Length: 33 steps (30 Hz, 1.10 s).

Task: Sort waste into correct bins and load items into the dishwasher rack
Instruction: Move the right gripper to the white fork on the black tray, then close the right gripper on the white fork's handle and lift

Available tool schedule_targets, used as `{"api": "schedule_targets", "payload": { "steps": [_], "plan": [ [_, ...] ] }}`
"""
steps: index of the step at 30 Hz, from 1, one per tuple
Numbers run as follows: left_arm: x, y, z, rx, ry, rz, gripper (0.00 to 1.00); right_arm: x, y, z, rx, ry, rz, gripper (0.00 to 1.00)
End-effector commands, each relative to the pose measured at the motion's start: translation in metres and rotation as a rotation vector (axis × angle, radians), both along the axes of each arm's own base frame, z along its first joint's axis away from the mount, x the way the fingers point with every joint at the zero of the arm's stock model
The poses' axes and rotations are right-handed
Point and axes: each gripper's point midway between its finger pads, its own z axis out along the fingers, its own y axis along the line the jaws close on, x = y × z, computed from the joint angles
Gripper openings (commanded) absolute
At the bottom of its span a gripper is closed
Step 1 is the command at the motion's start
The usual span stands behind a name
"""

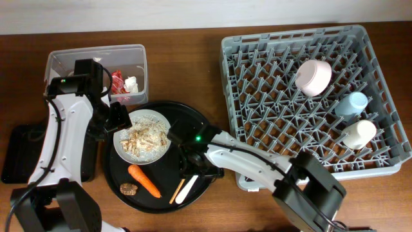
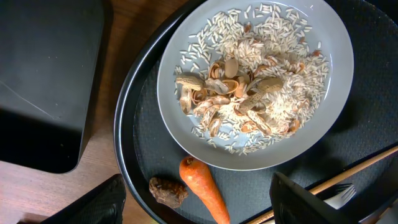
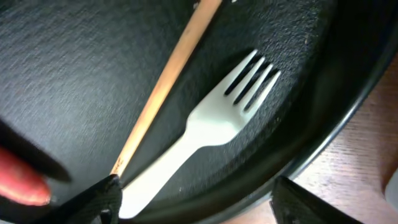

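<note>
A pale plate [image 1: 122, 143] heaped with rice scraps [image 1: 145, 135] sits on the round black tray [image 1: 193, 119]. An orange carrot [image 1: 144, 180], a brown lump [image 1: 129, 189], a chopstick [image 1: 177, 191] and a white fork [image 1: 187, 188] lie on that tray. My left gripper [image 1: 116, 119] is open and empty above the plate's left edge; its view [image 2: 199, 208] shows the plate [image 2: 171, 106], carrot [image 2: 202, 186] and lump [image 2: 168, 191]. My right gripper [image 1: 191, 166] is open and empty just over the fork [image 3: 205, 130] and chopstick [image 3: 168, 81], fingers [image 3: 196, 202] either side of the fork handle.
The clear tub [image 1: 96, 61] holds a red wrapper [image 1: 118, 82] and white scrap [image 1: 131, 84]. The flat black tray [image 1: 19, 154] lies at the left. The grey rack [image 1: 257, 71] holds the cream-pink bowl [image 1: 313, 76], blue cup [image 1: 351, 103] and white cup [image 1: 358, 133].
</note>
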Motion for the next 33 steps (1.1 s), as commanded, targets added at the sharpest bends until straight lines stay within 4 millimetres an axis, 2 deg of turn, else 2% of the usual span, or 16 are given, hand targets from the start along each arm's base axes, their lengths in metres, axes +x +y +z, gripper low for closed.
{"api": "schedule_targets", "payload": {
  "steps": [1,11,14,18,23,26,29,33],
  "plan": [
    [0.000,0.002,0.009,0.013,-0.030,0.011,0.73,0.002,-0.004,-0.011,-0.044,-0.008,-0.050,0.77],
    [0.000,0.002,0.009,0.013,-0.030,0.011,0.73,0.007,-0.004,-0.030,-0.074,-0.011,-0.076,0.66],
    [0.000,0.002,0.009,0.013,-0.030,0.011,0.73,0.014,-0.005,-0.031,-0.084,-0.050,-0.078,0.55],
    [0.000,0.002,0.009,0.013,-0.030,0.011,0.73,0.024,-0.006,-0.031,-0.095,-0.102,-0.082,0.48],
    [0.000,0.002,0.009,0.013,-0.030,0.011,0.73,0.029,-0.004,-0.031,-0.087,-0.125,-0.084,0.30],
    [0.000,0.002,0.009,0.013,-0.030,0.011,0.73,0.032,-0.002,-0.031,-0.082,-0.137,-0.085,0.25],
    [0.000,0.002,0.009,0.013,-0.030,0.011,0.74,0.034,0.001,-0.030,-0.067,-0.147,-0.086,0.15],
    [0.000,0.002,0.009,0.013,-0.030,0.011,0.73,0.035,0.003,-0.030,-0.062,-0.151,-0.087,0.14]
  ]
}}
